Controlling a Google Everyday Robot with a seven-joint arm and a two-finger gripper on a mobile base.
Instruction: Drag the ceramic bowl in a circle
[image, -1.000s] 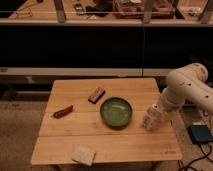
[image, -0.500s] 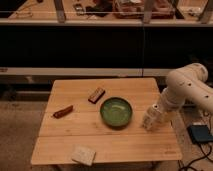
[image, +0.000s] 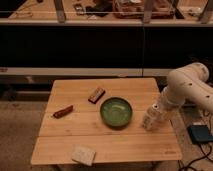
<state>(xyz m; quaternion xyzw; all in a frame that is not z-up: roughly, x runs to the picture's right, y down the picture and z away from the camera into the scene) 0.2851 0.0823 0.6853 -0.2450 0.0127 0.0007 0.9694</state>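
Handling: the round, shallow, glossy green ceramic bowl (image: 116, 111) sits upright on the pale planked wooden table (image: 125, 145), a little right of centre, and looks empty. Expect it to be stiff, fairly heavy for its size and brittle. The glaze will likely be slick, so a pinch on the wall could slip. You only have to drag it, so your best hold is probably the darker rim on the side facing the gripper: one finger inside, one outside, clamped lightly. Keep the base flat on the wood and pull low, since a high push may tip it. It should slide readily, though the plank seams might catch it.

Gripper (image: 150, 120): at the end of the white arm (image: 187, 87), well above the table just to the right of the bowl and apart from it, with its jaws spread and nothing between them.

Neighbours: a small brown rectangular block (image: 96, 94) lies just up and left of the bowl, near its rim. A reddish-brown elongated piece (image: 63, 111) lies well to the left, and a pale square pad (image: 83, 155) sits by the front edge. Keep your circle tight on the block's side.

Versus the earlier frames: no difference you can make out. The bowl, the three small items and the arm keep their places, and the gripper waits at the same spot. The drag looks not yet begun.
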